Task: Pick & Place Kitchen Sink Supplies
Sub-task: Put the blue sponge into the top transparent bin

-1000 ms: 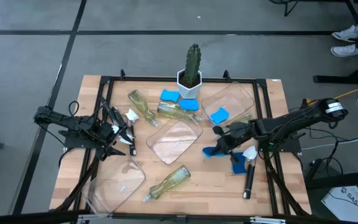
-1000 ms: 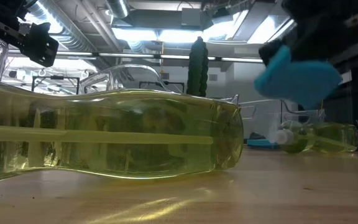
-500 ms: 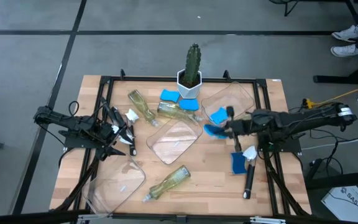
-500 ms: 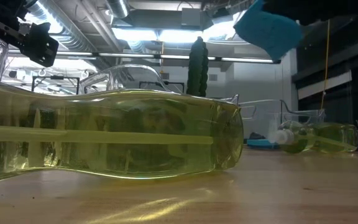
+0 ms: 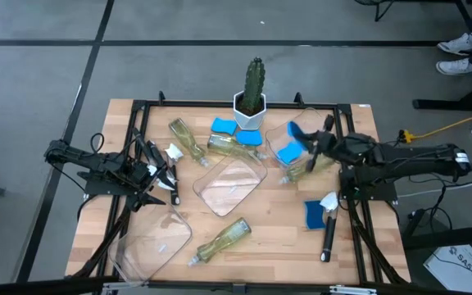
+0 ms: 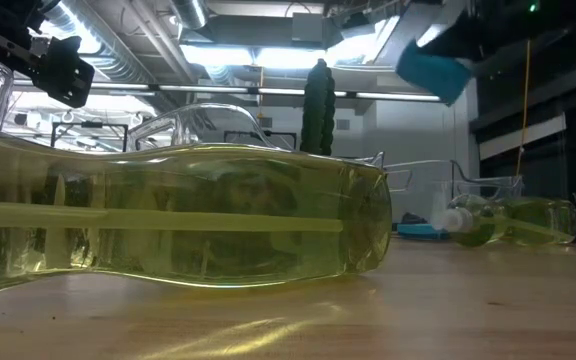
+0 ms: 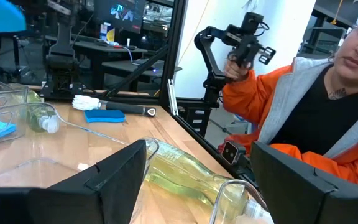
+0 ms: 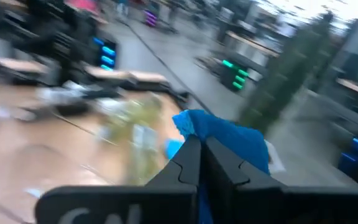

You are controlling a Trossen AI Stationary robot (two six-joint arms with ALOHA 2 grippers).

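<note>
My right gripper (image 5: 308, 141) is shut on a bright blue sponge (image 5: 297, 132), held in the air over the clear tray (image 5: 324, 124) at the far right; the sponge also shows in the low view (image 6: 433, 70). Another blue sponge (image 5: 288, 153) lies in that tray. My left gripper (image 5: 164, 182) is open and empty at the table's left. Bottles of pale yellow-green liquid lie on their sides at the far left (image 5: 185, 139), by the cactus (image 5: 228, 144) and near the front (image 5: 224, 240). A black-handled brush (image 5: 328, 231) and a blue sponge (image 5: 314, 215) lie at the right. My right gripper pinches the blue sponge between its two fingers (image 8: 194, 163); the sponge's edge (image 8: 229, 140) sticks out past the fingertips. The sponge is lifted clear of the table and the tray. Which side of it the fingers are on is hidden by the fingers themselves.
A green cactus in a white pot (image 5: 252, 90) stands at the far edge, with two blue sponges (image 5: 224, 125) beside it. Clear trays lie at the middle (image 5: 229, 184) and front left (image 5: 150, 242). A person in an orange jacket (image 7: 303, 106) is beyond the table.
My right gripper has risen and gone toward the table's far edge with the blue sponge, from near the brush to above the far-right clear tray. The sponge stays in the shut fingers, clear of the table.
</note>
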